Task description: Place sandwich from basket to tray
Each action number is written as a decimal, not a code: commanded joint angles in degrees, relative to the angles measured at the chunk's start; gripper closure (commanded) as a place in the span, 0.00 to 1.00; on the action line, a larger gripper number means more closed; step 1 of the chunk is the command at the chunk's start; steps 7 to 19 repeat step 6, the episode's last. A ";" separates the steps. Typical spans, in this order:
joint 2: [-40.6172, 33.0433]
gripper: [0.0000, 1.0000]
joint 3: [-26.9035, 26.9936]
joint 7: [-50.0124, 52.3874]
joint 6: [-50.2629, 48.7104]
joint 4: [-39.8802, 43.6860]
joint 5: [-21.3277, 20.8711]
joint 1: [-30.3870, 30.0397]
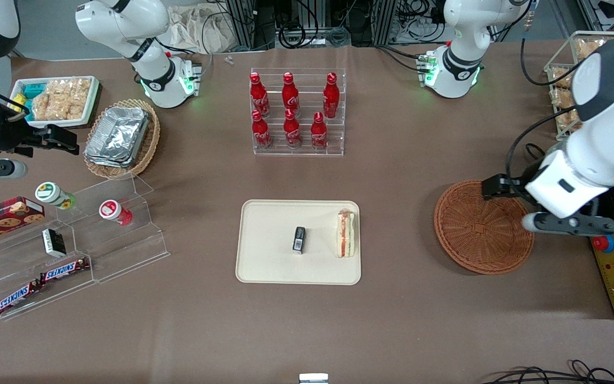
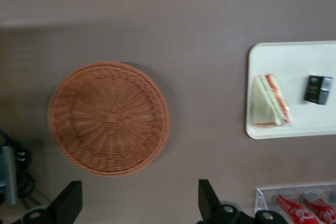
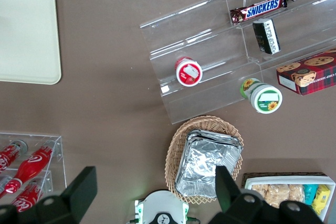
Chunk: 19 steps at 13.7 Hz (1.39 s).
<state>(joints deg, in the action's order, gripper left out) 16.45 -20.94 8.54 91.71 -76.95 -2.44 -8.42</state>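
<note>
The sandwich (image 1: 346, 233) (image 2: 270, 102), a white bread wedge with red and orange filling, lies on the cream tray (image 1: 264, 261) (image 2: 294, 59) at the edge nearest the basket. The round reddish-brown basket (image 1: 477, 229) (image 2: 107, 118) stands with nothing in it, toward the working arm's end of the table. My gripper (image 1: 509, 188) (image 2: 139, 203) hangs open above the basket's rim, on the part farther from the front camera. Nothing is between its fingers (image 2: 68, 203).
A small black packet (image 1: 299, 239) (image 2: 317, 89) lies mid-tray. A clear rack of red bottles (image 1: 297, 112) stands farther back. A yellow control box (image 1: 613, 266) sits beside the basket. Clear snack shelves (image 1: 72, 250) and a tan basket of foil containers (image 1: 120, 136) are toward the parked arm's end.
</note>
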 commanded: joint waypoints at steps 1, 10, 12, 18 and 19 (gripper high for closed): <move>-0.98 0.01 -0.50 -0.81 -0.57 -0.48 -1.08 -2.65; -1.15 0.01 1.34 -0.19 -0.57 -0.57 -4.50 -2.39; -1.15 0.01 1.34 -0.19 -0.57 -0.57 -4.50 -2.39; -1.15 0.01 1.34 -0.19 -0.57 -0.57 -4.50 -2.39; -1.15 0.01 1.34 -0.19 -0.57 -0.57 -4.50 -2.39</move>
